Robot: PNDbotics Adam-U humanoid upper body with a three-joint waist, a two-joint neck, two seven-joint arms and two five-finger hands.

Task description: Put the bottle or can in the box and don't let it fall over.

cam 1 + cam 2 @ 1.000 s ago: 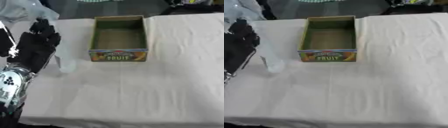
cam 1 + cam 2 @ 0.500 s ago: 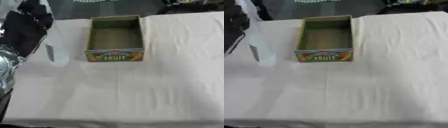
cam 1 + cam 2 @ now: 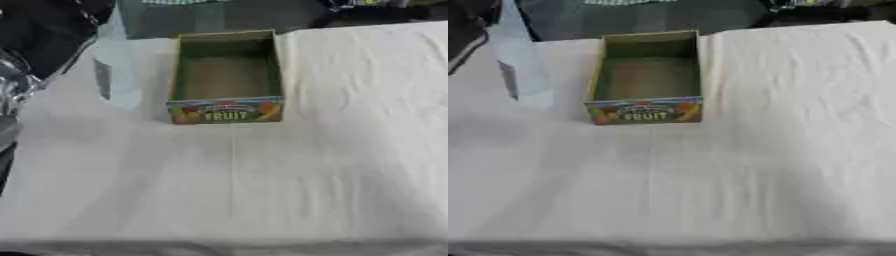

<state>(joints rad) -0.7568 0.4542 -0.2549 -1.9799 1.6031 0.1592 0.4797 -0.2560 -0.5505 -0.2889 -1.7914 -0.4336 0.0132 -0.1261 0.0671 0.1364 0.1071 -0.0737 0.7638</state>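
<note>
Left hand [image 3: 44, 35] beside bottle [image 3: 118, 75], finger state unclear; box [image 3: 647, 75] alongside.

The table [image 3: 332, 165] is covered by a white cloth [image 3: 737, 190], creased in places. Beyond its far edge, dark shapes [image 3: 367, 12] are seen that cannot be made out.

Even, soft overhead light is washing the white tablecloth [image 3: 306, 165]; whole frame is blurring, glare is showing on silver arm [image 3: 13, 85].
</note>
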